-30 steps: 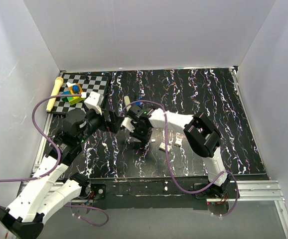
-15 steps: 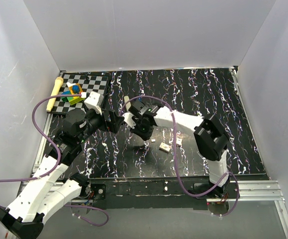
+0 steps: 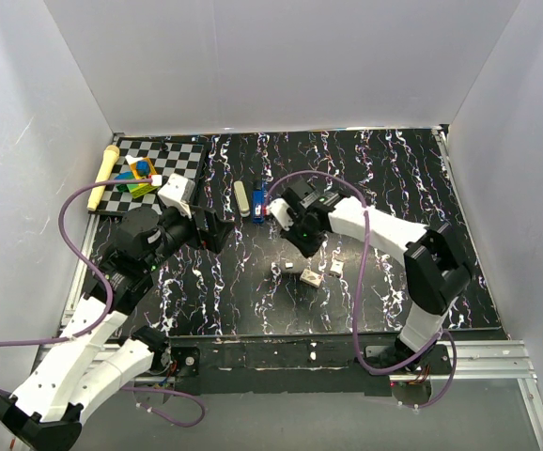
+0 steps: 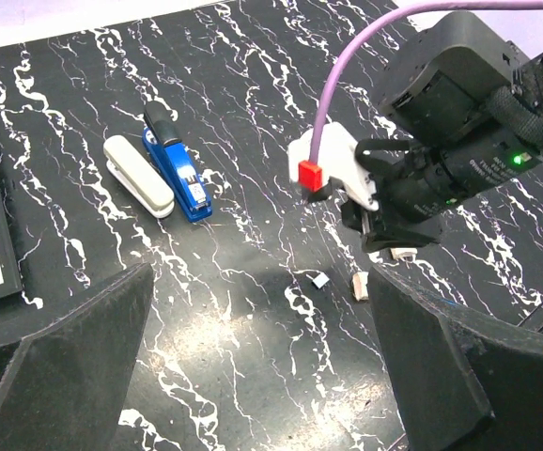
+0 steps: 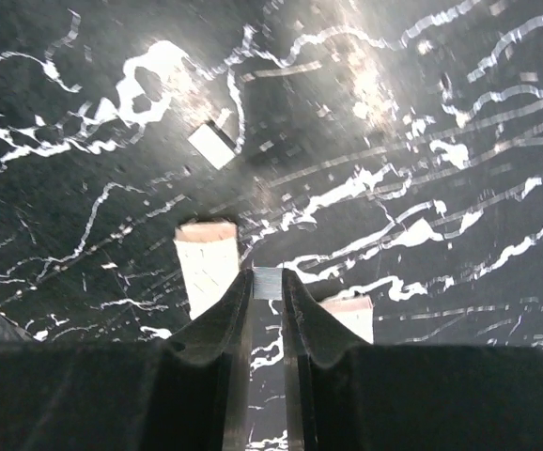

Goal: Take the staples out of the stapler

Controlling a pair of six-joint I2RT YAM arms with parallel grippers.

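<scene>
The right gripper [image 3: 306, 249] hangs just below the middle of the top view, its jaws drawn nearly together on a thin grey strip [image 5: 267, 284] pinched at the fingertips; by its size and colour I take it for a piece of the staples. The other loose staples [image 3: 311, 278] lie on the black marbled table [image 3: 394, 178] directly under and just lower right of that gripper, so the held piece has only to go right and down to join them. The blue stapler [image 3: 259, 199] lies up and to the left of the right gripper, near but apart from it. Its long axis runs up and down the frame, and a white stapler-like bar [image 3: 241, 197] lies parallel just to its left. The left gripper [image 3: 213, 228], jaws spread wide and holding nothing, sits just lower left of the stapler and faces it. I judge the two arms about equally near, the left one free to steady it.
</scene>
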